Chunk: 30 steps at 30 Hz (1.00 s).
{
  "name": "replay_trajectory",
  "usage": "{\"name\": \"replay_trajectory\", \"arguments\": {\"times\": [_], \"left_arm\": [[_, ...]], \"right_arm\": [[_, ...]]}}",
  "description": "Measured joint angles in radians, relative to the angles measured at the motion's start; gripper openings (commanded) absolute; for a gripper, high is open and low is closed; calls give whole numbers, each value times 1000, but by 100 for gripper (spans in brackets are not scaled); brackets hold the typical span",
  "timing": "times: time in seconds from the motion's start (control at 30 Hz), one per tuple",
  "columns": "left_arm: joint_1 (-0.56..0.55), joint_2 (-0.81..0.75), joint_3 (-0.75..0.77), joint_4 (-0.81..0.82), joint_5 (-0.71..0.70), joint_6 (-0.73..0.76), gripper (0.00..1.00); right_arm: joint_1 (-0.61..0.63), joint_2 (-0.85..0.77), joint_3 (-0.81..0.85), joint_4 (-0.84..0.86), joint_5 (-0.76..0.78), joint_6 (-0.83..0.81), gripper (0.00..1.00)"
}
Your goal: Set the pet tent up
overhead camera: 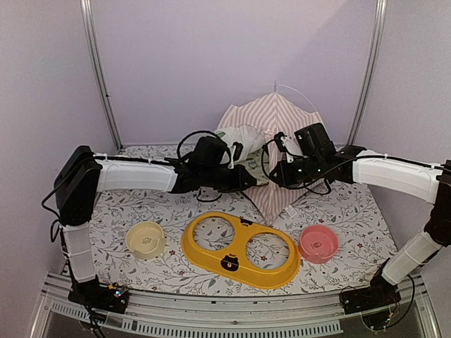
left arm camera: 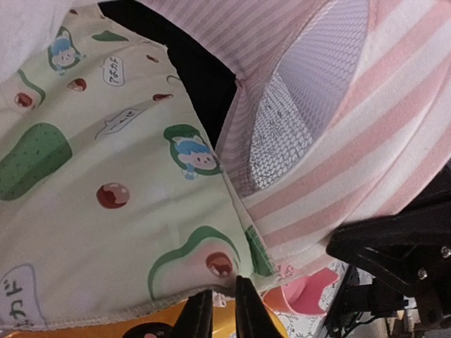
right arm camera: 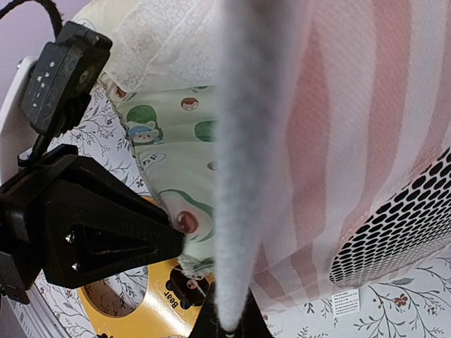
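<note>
The pet tent (overhead camera: 280, 116), pink-and-white striped, stands tilted at the back centre with a thin white pole arching over its top. A cream avocado-print cloth (overhead camera: 243, 144) hangs at its left opening. My left gripper (left arm camera: 224, 301) is slightly open at the hem of that cloth (left arm camera: 106, 211), right beside the tent's striped edge (left arm camera: 366, 141). My right gripper (right arm camera: 229, 325) is shut on a pale fold of the tent's fabric (right arm camera: 338, 141), which runs up through the view. In the top view the left gripper (overhead camera: 246, 176) and the right gripper (overhead camera: 276, 169) sit close together at the tent's front.
A yellow two-hole bowl holder (overhead camera: 239, 250) lies at the front centre of the floral table cover (overhead camera: 352, 204). A cream bowl (overhead camera: 146, 239) sits to its left and a pink bowl (overhead camera: 318, 243) to its right. Metal frame posts (overhead camera: 99, 70) rise at the back corners.
</note>
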Motion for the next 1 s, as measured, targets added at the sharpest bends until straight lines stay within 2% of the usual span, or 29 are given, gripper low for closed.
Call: {"name": "replay_trajectory", "arguments": {"times": [0.07, 0.2, 0.33, 0.47, 0.6, 0.73, 0.9, 1.0], "left_arm": [[6, 19, 27, -6, 18, 11, 41], [6, -1, -10, -19, 16, 35, 54], [9, -128, -136, -48, -12, 50, 63], [12, -286, -223, -60, -51, 60, 64], [25, -451, -325, -67, -124, 59, 59], [100, -580, -455, -86, -192, 54, 59], [207, -595, -522, -91, -207, 85, 59], [229, -563, -523, -64, -183, 121, 58]], "right_arm": [[0, 0, 0, 1, -3, 0, 0], [0, -2, 0, 0, -2, 0, 0], [2, -7, 0, -7, -1, 1, 0], [5, -15, 0, -20, 11, 1, 0], [6, -18, 0, -32, 19, 1, 0], [6, -18, 0, -38, 20, 1, 0], [6, -18, 0, -39, 19, 1, 0], [6, -18, 0, -40, 18, 0, 0]]}}
